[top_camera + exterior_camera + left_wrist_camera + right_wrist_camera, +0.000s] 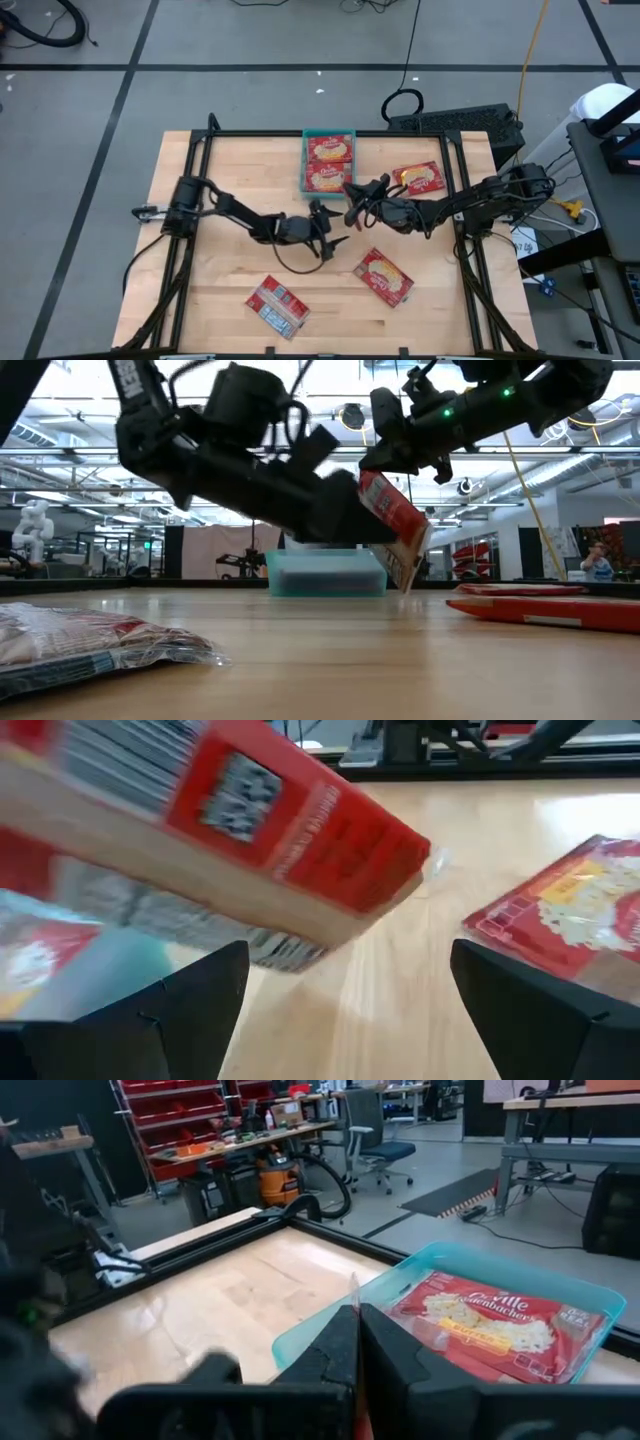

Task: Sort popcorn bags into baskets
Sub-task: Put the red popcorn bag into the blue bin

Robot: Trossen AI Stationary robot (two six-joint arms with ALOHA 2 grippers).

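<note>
Popcorn bags [277, 306] lie near the desk's [220, 290] front edge, seen from above; the teal basket [328, 134] sits at the back edge. Low down, the right gripper [375, 460] pinches a red bag [395, 525] above mid-desk. Left gripper [345, 995] is spread wide, empty. Shelves [190, 1120] stand at one side of the room.

You are seeing a red popcorn bag [395, 525] hanging tilted above the table [330, 650], pinched at its top by the right gripper [372, 460], with the teal basket [325, 573] sitting behind it.

Grey floor [250, 40] with dark lines, red shelving [190, 1115] behind.
</note>
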